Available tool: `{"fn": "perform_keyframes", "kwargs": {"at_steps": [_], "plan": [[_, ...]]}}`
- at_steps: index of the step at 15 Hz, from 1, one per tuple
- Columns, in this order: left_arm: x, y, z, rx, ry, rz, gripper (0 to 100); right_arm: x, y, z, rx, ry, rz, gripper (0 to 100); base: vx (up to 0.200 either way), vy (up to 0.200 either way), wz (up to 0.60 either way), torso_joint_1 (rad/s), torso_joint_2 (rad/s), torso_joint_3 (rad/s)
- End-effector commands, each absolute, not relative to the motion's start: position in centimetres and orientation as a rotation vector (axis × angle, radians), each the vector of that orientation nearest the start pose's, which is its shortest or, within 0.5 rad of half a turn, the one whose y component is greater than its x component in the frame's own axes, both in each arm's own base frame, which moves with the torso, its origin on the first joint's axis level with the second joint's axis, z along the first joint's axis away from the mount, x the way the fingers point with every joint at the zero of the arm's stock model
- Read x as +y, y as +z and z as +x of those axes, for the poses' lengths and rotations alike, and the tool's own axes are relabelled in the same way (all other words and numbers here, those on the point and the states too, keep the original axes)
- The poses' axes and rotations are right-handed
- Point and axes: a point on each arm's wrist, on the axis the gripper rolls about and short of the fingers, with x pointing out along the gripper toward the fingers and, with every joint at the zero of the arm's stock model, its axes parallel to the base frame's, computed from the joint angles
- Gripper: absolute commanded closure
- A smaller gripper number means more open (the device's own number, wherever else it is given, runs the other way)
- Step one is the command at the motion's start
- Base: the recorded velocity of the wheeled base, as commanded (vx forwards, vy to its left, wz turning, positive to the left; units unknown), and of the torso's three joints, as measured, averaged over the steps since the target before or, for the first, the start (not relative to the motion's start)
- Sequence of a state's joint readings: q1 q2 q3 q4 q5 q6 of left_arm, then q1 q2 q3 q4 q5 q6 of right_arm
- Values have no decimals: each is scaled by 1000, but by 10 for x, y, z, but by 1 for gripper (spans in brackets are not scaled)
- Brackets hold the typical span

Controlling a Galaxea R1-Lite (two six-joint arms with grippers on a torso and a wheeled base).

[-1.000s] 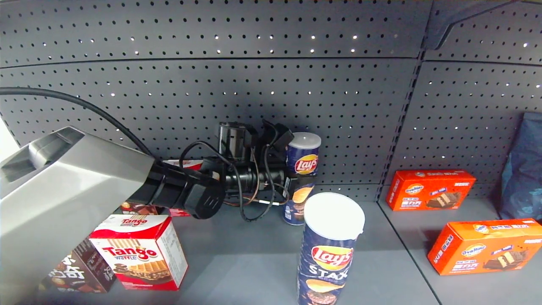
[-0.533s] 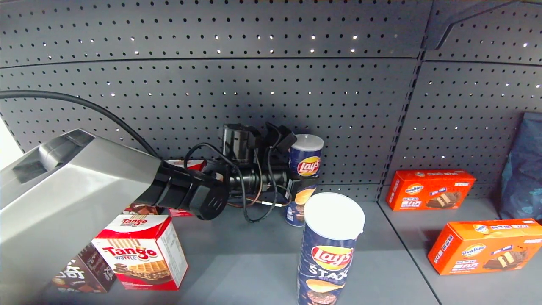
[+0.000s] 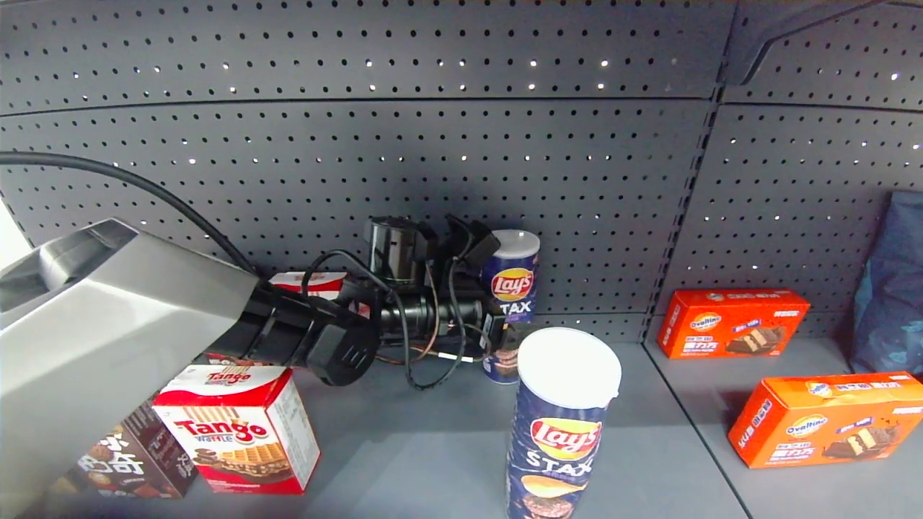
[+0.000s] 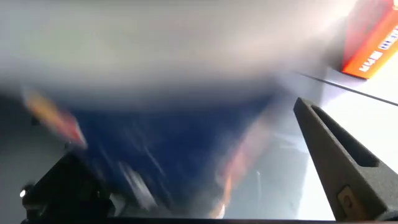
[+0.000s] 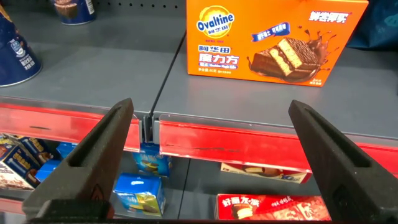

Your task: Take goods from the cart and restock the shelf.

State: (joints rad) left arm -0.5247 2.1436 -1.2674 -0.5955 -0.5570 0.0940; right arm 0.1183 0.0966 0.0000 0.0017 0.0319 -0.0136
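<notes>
A dark blue chips can point(image 3: 510, 285) with a white lid stands upright at the back of the grey shelf point(image 3: 433, 447), close to the pegboard. My left gripper point(image 3: 500, 329) is open around its lower half, with the arm coming in from the left. In the left wrist view the blue can point(image 4: 168, 149) sits right against the camera beside one grey finger point(image 4: 336, 162). A second, identical can point(image 3: 562, 425) stands free nearer the front. My right gripper point(image 5: 211, 107) is open and holds nothing, level with the shelf's red front strip point(image 5: 249, 143).
A red-and-white wafer box point(image 3: 238, 432) and a brown box point(image 3: 130, 461) stand front left. Two orange boxes point(image 3: 732, 321) point(image 3: 826, 418) and a dark blue bag point(image 3: 890, 288) are on the right section. Lower shelf goods point(image 5: 140, 193) show beneath the strip.
The left gripper has opened around its can; the can still stands near the pegboard. The front can and the boxes stayed put.
</notes>
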Motion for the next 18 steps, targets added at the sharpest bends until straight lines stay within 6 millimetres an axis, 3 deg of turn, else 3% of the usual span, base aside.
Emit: {"fn": "perform_keyframes", "kwargs": {"at_steps": [1, 5, 9, 18], "plan": [[-208, 155, 344, 233, -1078, 78, 0, -1, 77, -15, 99, 151, -18, 0, 0, 0, 0, 0, 0, 0], [-188, 172, 321, 211, -1031, 83, 0, -1, 77, -15, 97, 151, -18, 0, 0, 0, 0, 0, 0, 0], [-189, 184, 302, 185, -889, 111, 0, -1, 77, -15, 97, 151, -18, 0, 0, 0, 0, 0, 0, 0], [-183, 146, 286, 370, -485, 258, 0, -1, 77, -15, 99, 151, -18, 0, 0, 0, 0, 0, 0, 0]]}}
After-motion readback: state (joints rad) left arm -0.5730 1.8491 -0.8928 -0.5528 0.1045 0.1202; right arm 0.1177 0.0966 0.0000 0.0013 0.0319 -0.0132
